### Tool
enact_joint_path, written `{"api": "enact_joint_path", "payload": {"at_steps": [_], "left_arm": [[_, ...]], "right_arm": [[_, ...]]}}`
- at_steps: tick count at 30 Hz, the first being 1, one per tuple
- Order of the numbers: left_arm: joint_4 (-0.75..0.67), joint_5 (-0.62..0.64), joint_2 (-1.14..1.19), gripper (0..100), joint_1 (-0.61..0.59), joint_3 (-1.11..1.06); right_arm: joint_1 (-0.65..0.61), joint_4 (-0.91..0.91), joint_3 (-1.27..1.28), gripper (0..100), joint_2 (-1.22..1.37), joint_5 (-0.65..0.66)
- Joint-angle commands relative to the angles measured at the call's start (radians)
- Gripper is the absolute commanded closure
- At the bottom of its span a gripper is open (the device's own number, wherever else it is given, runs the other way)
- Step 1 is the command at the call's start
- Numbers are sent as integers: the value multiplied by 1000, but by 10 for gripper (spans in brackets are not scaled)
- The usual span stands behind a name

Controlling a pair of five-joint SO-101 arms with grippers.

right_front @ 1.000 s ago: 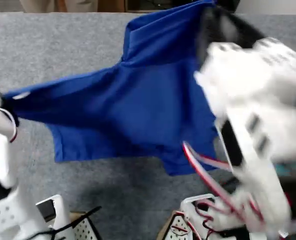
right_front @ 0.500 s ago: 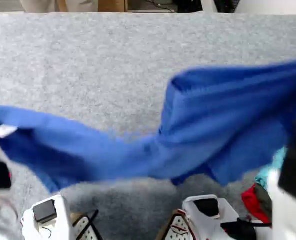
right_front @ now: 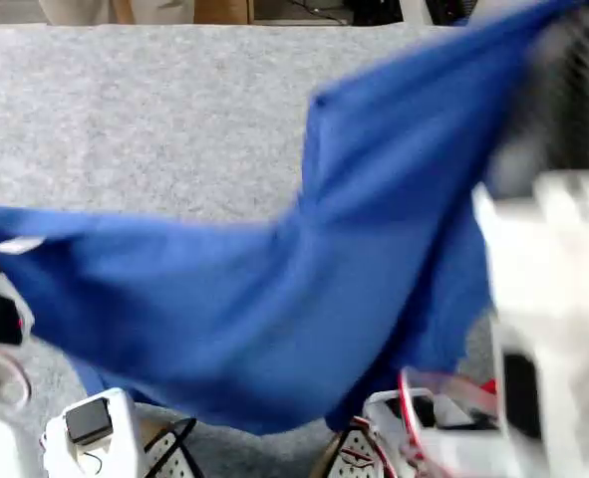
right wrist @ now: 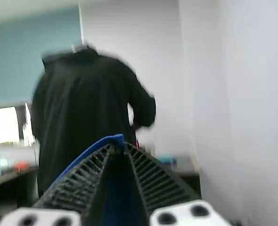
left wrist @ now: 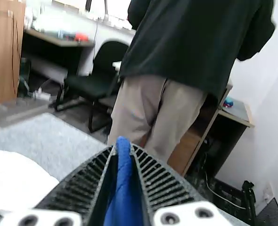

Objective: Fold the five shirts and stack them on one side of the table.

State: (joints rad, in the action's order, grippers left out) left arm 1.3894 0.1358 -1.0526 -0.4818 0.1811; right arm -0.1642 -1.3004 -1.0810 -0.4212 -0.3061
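Blue shirt (right_front: 304, 299) hung stretched above the grey table (right_front: 145, 119), from the frame's left edge to its upper right. Left gripper (left wrist: 123, 151) and right gripper (right wrist: 116, 147) each clenched on a pinch of its cloth, probably to spread it flat for folding.

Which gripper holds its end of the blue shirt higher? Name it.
The right gripper, shut on the blue shirt, looms large and close in the high view; the left gripper pinches the other end lower, well above the table.

White arms (right_front: 553, 279), red cables (right_front: 412, 396), black ribbed fingers (left wrist: 153, 176)
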Motion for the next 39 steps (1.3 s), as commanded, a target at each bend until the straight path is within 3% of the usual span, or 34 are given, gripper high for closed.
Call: {"api": "enact_joint_path", "payload": {"at_steps": [1, 6, 12, 15, 18, 23, 28, 39], "left_arm": [[-124, 18, 7, 981, 8, -203], [-385, 41, 8, 981, 23, -588], [-847, 15, 50, 981, 64, -991], [-1069, -25, 151, 981, 83, -1091], [-1188, -28, 321, 981, 86, -1048], [-1191, -23, 648, 981, 86, -789], [-1086, -23, 891, 981, 92, -483], [-775, -21, 1199, 981, 95, 86]], "right_arm": [[10, 51, 107, 994, 111, 5], [15, 180, 292, 994, 285, 8], [8, 370, 395, 994, 478, 12], [8, 448, 395, 994, 579, 12], [10, 509, 390, 994, 679, 12], [16, 644, 390, 994, 806, 35], [16, 789, 371, 994, 898, 91], [16, 761, 84, 994, 1101, 117]]}}
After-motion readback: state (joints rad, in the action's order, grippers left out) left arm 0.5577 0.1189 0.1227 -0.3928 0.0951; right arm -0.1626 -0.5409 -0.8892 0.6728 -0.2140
